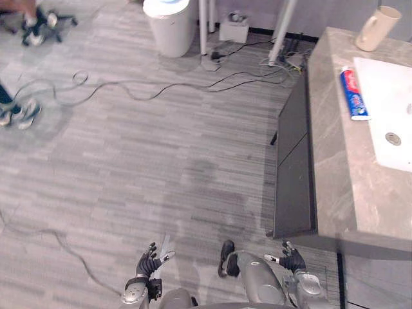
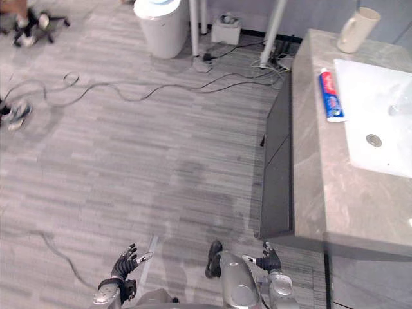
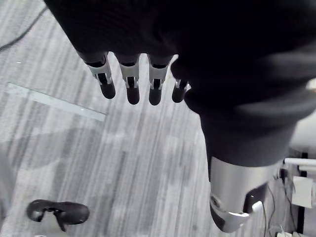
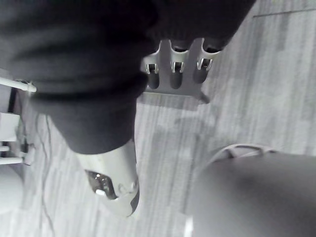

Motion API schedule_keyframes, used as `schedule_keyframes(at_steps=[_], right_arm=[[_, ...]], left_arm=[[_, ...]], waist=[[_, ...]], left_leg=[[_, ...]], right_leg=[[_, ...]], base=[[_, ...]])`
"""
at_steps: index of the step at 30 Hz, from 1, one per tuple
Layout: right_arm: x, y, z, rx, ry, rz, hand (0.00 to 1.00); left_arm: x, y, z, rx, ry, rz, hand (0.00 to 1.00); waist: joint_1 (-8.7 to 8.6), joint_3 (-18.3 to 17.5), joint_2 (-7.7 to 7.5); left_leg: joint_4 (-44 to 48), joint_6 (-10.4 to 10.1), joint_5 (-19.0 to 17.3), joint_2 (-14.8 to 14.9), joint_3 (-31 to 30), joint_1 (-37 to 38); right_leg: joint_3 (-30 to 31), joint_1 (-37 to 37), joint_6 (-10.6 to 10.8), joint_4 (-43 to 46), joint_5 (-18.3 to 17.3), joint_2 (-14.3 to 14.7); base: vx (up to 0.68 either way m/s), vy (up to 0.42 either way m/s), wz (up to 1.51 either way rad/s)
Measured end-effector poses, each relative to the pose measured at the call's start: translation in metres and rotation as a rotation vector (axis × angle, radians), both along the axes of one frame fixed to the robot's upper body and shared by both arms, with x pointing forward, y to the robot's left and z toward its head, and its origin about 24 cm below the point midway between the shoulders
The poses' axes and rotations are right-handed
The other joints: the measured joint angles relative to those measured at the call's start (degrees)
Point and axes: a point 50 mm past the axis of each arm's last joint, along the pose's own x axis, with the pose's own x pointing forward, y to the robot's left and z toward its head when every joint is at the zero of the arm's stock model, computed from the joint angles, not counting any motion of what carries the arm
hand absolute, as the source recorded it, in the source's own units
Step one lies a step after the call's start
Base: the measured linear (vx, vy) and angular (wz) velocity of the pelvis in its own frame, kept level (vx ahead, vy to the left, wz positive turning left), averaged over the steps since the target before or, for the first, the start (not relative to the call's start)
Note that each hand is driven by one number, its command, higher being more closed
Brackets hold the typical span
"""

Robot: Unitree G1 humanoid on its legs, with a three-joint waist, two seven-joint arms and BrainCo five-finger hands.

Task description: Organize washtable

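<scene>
While our left hand (image 1: 148, 263) and right hand (image 1: 295, 261) hang slack-fingered, empty, we find the toothpaste tube (image 1: 354, 95) at two o'clock.

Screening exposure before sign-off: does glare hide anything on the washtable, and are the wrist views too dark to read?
Left eye view: the white sink is very bright, yet its drain, the toothpaste tube and the cup read plainly. Left wrist view: the left hand is near black, its straight fingers clear against the floor. Right wrist view: the right hand is dark too, its fingers showing against the dark grey cabinet.
</scene>
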Motion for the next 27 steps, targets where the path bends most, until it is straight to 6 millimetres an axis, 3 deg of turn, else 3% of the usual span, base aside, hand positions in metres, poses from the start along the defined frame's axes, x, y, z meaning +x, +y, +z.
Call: schedule_keyframes(at_steps=[2,4,6,7,9,10,11,13,14,15,17,19,22,23,24,25,27], right_arm=[[-0.004,-0.003,-0.001,0.001,0.007,-0.023,0.00],[-0.006,-0.007,-0.002,0.000,0.014,-0.046,0.00],[-0.009,-0.008,-0.002,-0.002,0.017,-0.057,0.00],[-0.010,-0.012,-0.002,-0.017,0.019,-0.066,0.00],[-0.014,-0.014,-0.001,-0.030,0.016,-0.078,0.00],[-0.019,-0.014,-0.002,-0.029,0.024,-0.078,0.00],[-0.025,-0.004,-0.004,-0.006,0.036,-0.070,0.00],[-0.032,0.011,-0.007,0.032,0.047,-0.052,0.00],[-0.033,0.021,-0.008,0.057,0.050,-0.039,0.00],[-0.032,0.023,-0.008,0.064,0.050,-0.037,0.00],[-0.034,0.024,-0.011,0.071,0.071,-0.022,0.00],[-0.033,0.024,-0.014,0.066,0.091,-0.002,0.00],[-0.023,0.021,-0.015,0.038,0.092,0.040,0.00],[-0.019,0.019,-0.014,0.026,0.089,0.049,0.00],[-0.019,0.017,-0.015,0.020,0.096,0.051,0.00],[-0.021,0.013,-0.015,0.013,0.097,0.047,0.00],[-0.016,0.000,-0.011,-0.027,0.080,0.046,0.00]], left_arm=[[0.010,-0.001,0.006,0.003,-0.047,-0.006,0.00],[0.013,0.000,0.007,0.004,-0.054,-0.001,0.00],[0.012,-0.003,0.006,-0.005,-0.052,0.001,0.00],[0.010,-0.007,0.005,-0.017,-0.046,0.005,0.00],[0.001,-0.012,0.000,-0.034,-0.024,0.015,0.00],[-0.008,-0.012,-0.004,-0.037,0.002,0.026,0.00],[-0.019,-0.011,-0.007,-0.038,0.031,0.040,0.00],[-0.024,-0.003,-0.007,-0.016,0.040,0.071,0.00],[-0.024,0.003,-0.006,0.008,0.042,0.061,0.00],[-0.024,0.004,-0.006,0.014,0.045,0.052,0.00],[-0.022,0.002,-0.006,0.021,0.044,0.028,0.00],[-0.021,0.005,-0.005,0.031,0.041,0.023,0.00],[-0.019,0.011,-0.007,0.046,0.059,0.019,0.00],[-0.018,0.011,-0.008,0.045,0.066,0.017,0.00],[-0.018,0.012,-0.009,0.049,0.077,0.012,0.00],[-0.019,0.013,-0.010,0.054,0.086,0.012,0.00],[-0.017,-0.003,-0.013,0.006,0.084,0.011,0.00]], waist=[[0.20,-0.08,-0.13],[0.94,-0.03,-0.28],[1.81,0.08,-0.54],[2.37,0.02,-0.46],[3.12,-0.22,-0.03],[3.42,-0.94,-0.34],[3.40,-2.42,-1.61],[3.55,-3.99,-4.37],[3.72,-4.65,-5.57],[3.69,-4.68,-5.81],[2.94,-4.84,-5.89],[2.53,-4.83,-5.49],[1.21,-4.51,-3.73],[0.95,-4.19,-3.21],[0.85,-4.34,-3.61],[0.68,-4.35,-4.01],[0.74,-3.76,-0.72]], left_leg=[[-4.62,1.56,-1.40,0.09,-1.31,-4.55],[-14.93,2.21,-1.76,-1.86,-7.20,-9.70],[-26.38,1.07,-0.96,-4.58,-14.38,-11.03],[-34.73,-0.47,0.49,-5.73,-19.90,-11.04],[-41.71,-0.96,2.34,-5.59,-24.27,-10.43],[-39.33,-1.87,7.01,-5.55,-23.47,-9.44],[-35.84,-1.29,7.46,-6.35,-20.78,-9.67],[-33.74,1.73,5.19,-6.50,-15.48,-8.17],[-34.08,2.62,3.69,-6.42,-11.61,-5.88],[-34.56,3.20,3.20,-6.48,-9.93,-4.47],[-38.22,4.82,2.55,-7.38,-3.34,2.23],[-41.15,5.10,2.46,-7.24,1.39,6.28],[-43.72,4.74,2.71,-5.10,6.11,8.44],[-44.35,4.34,2.94,-4.56,6.69,8.99],[-45.18,3.65,3.20,-5.13,7.67,10.22],[-45.81,2.88,3.00,-6.22,7.50,11.85],[-47.79,1.18,3.04,-5.13,6.68,14.62]], right_leg=[[2.36,3.93,0.07,-3.74,-0.01,-0.19],[5.57,6.44,1.93,-5.44,-0.71,-0.78],[8.23,7.77,4.03,-5.37,-2.01,-1.53],[10.63,8.38,5.53,-4.80,-3.31,-1.89],[14.62,8.60,8.23,-2.48,-6.31,-2.21],[18.01,8.43,9.67,0.38,-9.12,-2.88],[20.77,7.77,10.78,1.91,-10.83,-4.30],[22.19,5.51,11.47,6.76,-11.38,-6.33],[19.95,1.41,12.32,14.21,-10.13,-7.81],[18.47,-0.46,12.61,17.58,-9.27,-8.83],[10.17,-4.96,12.32,26.45,-7.98,-13.20],[3.68,-6.72,11.48,26.28,-9.25,-13.68],[-7.51,-10.31,10.70,17.22,-9.87,-10.24],[-10.34,-11.18,9.24,13.03,-8.51,-9.10],[-12.11,-11.15,7.63,4.74,-2.54,-7.83],[-11.47,-10.37,1.76,2.55,3.35,-7.34],[-9.82,-9.45,2.06,3.23,1.73,-4.90]], base=[[0.47,0.070,-0.79],[0.36,0.156,-0.80],[0.29,0.220,-0.76],[0.31,0.322,-1.01],[0.30,0.382,-1.16],[0.32,0.447,-1.35],[0.41,0.512,-1.38],[0.37,0.424,-1.36],[0.26,0.308,-1.43],[0.22,0.278,-1.40],[0.20,0.227,-1.20],[0.19,0.142,-1.18],[0.23,0.038,-1.00],[0.26,-0.049,-0.64],[0.35,-0.079,-0.63],[0.31,-0.068,-0.71],[0.23,-0.049,-0.67]])
